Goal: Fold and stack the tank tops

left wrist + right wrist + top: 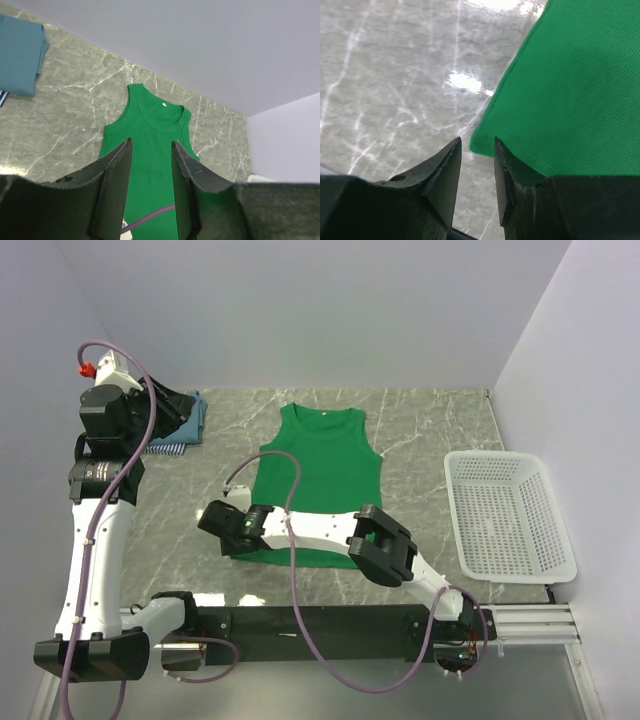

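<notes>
Right wrist view is showing the right gripper [477, 145], fingers apart, at the hem corner of the bright green fabric tank top [570, 90] lying flat on the grey marbled table [380, 75]. The left wrist view is showing the left gripper [151, 145] parted and empty, the white neck label [163, 105], and the folded teal-blue fabric top [20, 55] beyond.

Left hand [151, 142] high, right hand [477, 140] low, fingers of both apart.

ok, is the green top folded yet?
No, the green top lies spread flat on the table, neckline and both straps showing.
</notes>
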Robot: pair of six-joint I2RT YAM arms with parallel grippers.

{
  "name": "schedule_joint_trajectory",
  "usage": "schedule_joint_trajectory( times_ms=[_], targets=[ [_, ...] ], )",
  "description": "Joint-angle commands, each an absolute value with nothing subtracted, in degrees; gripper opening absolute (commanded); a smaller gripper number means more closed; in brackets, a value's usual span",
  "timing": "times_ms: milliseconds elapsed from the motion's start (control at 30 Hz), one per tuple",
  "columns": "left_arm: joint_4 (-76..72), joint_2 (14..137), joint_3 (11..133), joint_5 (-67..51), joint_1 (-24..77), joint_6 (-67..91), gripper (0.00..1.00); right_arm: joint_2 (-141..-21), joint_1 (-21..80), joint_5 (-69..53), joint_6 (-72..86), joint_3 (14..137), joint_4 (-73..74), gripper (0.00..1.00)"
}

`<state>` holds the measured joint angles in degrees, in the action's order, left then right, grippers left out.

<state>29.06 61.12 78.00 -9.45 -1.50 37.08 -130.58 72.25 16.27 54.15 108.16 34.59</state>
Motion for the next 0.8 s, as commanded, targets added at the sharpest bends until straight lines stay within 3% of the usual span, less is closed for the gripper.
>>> schedule_joint_trajectory(
  times_ms=[0,567,700,767],
  targets=[
    [27.9,60.7,77.3,-11.7,-1.9,36.2,0.43,-131.5,72.6,18.3,54.0,111.6,37.1,0.4],
    [23.9,61.6,69.4,-12.2,-2.2,38.1,0.41,-137.3,74.0,18.7,51.9,114.9,40.1,0.39],
    [23.2,63.4,68.6,-11.8,-2.2,38.0,0.41,-138.0,74.4,17.7,50.8,113.6,40.6,0.28],
    [23.4,64.9,68.7,-11.9,-2.2,37.7,0.41,-136.3,74.4,17.2,50.5,109.0,40.3,0.14]
  ],
)
